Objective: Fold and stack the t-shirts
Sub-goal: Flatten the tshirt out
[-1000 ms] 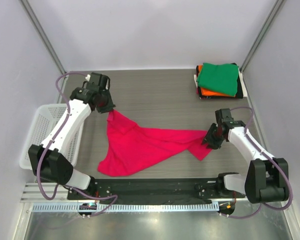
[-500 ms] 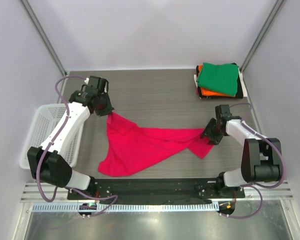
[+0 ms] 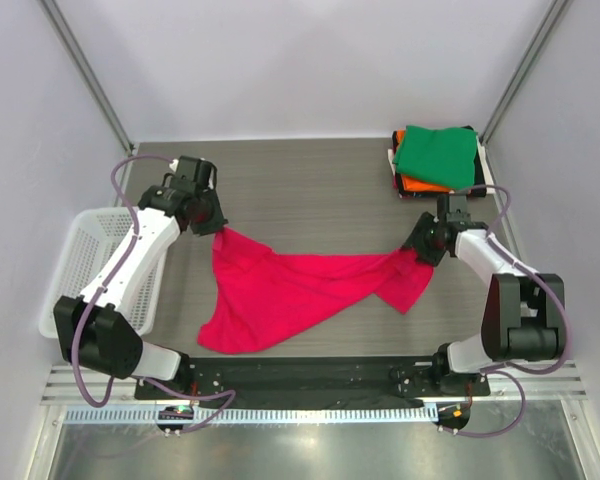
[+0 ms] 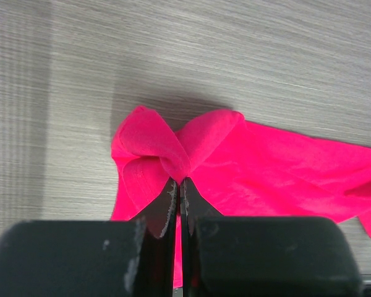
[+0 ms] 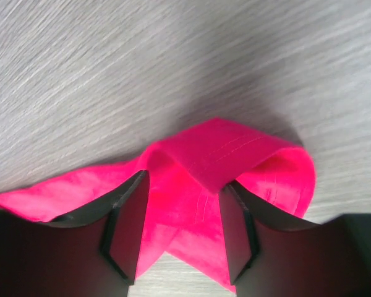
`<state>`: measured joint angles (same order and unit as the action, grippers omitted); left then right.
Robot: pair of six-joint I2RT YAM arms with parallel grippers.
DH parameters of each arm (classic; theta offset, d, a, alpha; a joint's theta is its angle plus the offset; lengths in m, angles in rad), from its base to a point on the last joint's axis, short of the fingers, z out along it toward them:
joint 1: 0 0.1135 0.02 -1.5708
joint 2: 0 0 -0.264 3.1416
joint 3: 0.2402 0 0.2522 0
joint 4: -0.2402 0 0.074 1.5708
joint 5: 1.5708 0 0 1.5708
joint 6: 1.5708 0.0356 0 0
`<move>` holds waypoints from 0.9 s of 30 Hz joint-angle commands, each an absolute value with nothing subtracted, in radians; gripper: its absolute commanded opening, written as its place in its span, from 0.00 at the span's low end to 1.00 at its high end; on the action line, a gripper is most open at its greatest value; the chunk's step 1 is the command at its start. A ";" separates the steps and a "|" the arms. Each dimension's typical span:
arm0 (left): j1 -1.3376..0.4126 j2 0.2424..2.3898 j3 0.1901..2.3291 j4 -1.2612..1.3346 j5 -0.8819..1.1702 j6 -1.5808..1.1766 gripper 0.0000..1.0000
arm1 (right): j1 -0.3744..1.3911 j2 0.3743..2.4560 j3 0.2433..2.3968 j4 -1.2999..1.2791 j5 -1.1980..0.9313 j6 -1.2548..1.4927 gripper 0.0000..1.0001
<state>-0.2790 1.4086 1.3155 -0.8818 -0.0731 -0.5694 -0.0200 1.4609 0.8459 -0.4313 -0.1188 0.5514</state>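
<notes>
The bright pink-red t-shirt [image 3: 280,290] lies spread and rumpled across the middle of the table. My left gripper [image 3: 212,222] is shut on its far-left corner; in the left wrist view the closed jaws [image 4: 179,180] pinch a bunched fold of the shirt [image 4: 284,173]. My right gripper [image 3: 420,250] is at the shirt's right end. In the right wrist view its jaws [image 5: 182,179] stand apart with a folded hem of the shirt [image 5: 229,148] lying between them. A stack of folded shirts, green [image 3: 438,157] on top of orange [image 3: 420,185], dark and white, sits at the far right corner.
A white mesh basket [image 3: 80,260] stands at the left table edge beside the left arm. Grey side walls close in the table on both sides. The black base rail [image 3: 310,375] runs along the near edge.
My right gripper has moved away from me toward the stack, the shirt's right end staying about where it was. My left gripper has shifted slightly left and back, still holding its corner.
</notes>
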 commanded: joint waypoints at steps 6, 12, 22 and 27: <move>-0.272 1.374 1.269 -0.825 -0.051 -0.558 0.00 | 0.000 1.143 0.674 -0.449 -0.138 0.574 0.49; -0.272 1.370 1.252 -0.811 -0.040 -0.574 0.00 | 0.032 1.135 0.608 -0.433 -0.156 0.584 0.47; -0.272 1.353 1.221 -0.805 -0.041 -0.572 0.00 | 0.058 1.244 0.601 -0.336 -0.150 0.560 0.45; -0.272 1.358 1.212 -0.799 -0.041 -0.574 0.00 | 0.058 1.301 0.636 -0.328 -0.120 0.537 0.43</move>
